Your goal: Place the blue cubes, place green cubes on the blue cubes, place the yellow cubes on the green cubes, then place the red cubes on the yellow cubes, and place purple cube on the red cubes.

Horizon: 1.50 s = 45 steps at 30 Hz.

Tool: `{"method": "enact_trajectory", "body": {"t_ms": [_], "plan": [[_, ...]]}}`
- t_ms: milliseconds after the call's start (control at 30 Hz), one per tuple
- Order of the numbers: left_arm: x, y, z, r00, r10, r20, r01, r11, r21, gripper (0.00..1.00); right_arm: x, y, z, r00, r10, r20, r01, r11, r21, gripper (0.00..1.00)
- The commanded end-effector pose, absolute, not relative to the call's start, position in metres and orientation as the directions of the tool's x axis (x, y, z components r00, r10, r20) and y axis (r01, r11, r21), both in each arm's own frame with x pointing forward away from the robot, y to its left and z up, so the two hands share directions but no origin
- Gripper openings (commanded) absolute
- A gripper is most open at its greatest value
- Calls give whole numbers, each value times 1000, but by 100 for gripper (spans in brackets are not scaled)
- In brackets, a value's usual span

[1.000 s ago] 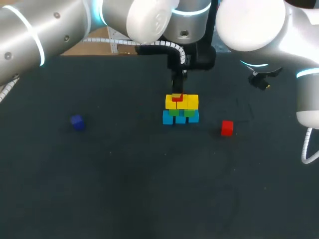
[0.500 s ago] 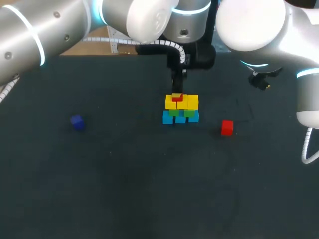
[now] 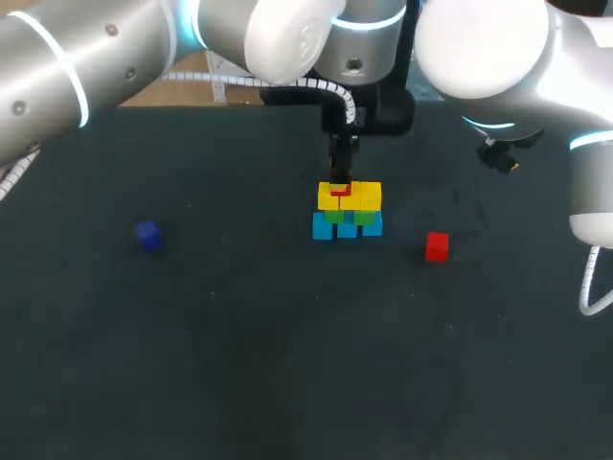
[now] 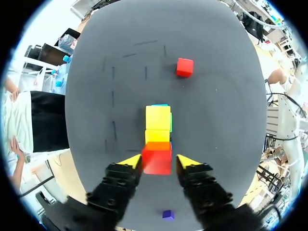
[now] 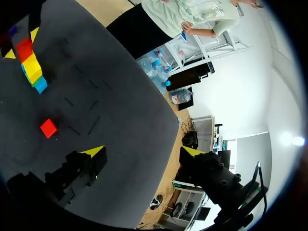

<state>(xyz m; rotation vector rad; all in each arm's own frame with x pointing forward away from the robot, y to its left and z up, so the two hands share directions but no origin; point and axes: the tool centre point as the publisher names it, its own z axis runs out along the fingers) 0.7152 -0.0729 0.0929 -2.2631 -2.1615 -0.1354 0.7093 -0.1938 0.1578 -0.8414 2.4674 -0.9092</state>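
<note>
Since a second ago: my left end effector [image 3: 339, 184] has stayed in place and opened a little around the red cube [image 3: 340, 191]. Nothing else on the desk [image 3: 287, 364] has shifted.

Head view: the stack stands just above centre, with blue cubes [image 3: 347, 227] at the bottom, green cubes [image 3: 351, 217] on them and the yellow row on top. The red cube between my left fingertips is over the stack's left half. A loose red cube [image 3: 436, 246] lies right of the stack, apart from it. The purple cube [image 3: 147, 235], reading dark blue here, lies well off at middle left. My right end effector [image 3: 500, 155] hangs at upper right.

Left wrist view: both yellow fingertips [image 4: 131, 161] are at two sides of the red cube, loosening around it. The cube sits over the seam between the two nearest yellow cubes. The loose red cube lies well ahead, past the stack.

Right wrist view: fingers spread wide, nothing between them. The loose red cube lies ahead, beside one finger, and the stack is farther off.
</note>
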Motion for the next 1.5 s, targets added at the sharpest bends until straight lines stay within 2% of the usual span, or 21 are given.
{"method": "enact_trajectory", "body": {"t_ms": [33, 1067, 1267, 1500], "plan": [[720, -77, 94, 45, 996, 79, 998, -48, 43, 100, 709, -195, 157, -748, -649, -142, -402, 612, -681, 100], [720, -81, 107, 71, 996, 59, 995, -74, 64, 100, 709, -195, 157, -748, -649, -142, -402, 612, -681, 100], [725, -64, 135, 49, 998, 42, 995, -52, 85, 100, 709, -195, 157, -748, -649, -142, -402, 612, -681, 100], [727, -21, 167, -33, 999, 32, 992, 29, 125, 100, 709, -195, 157, -748, -649, -142, -402, 612, -681, 100]]}}
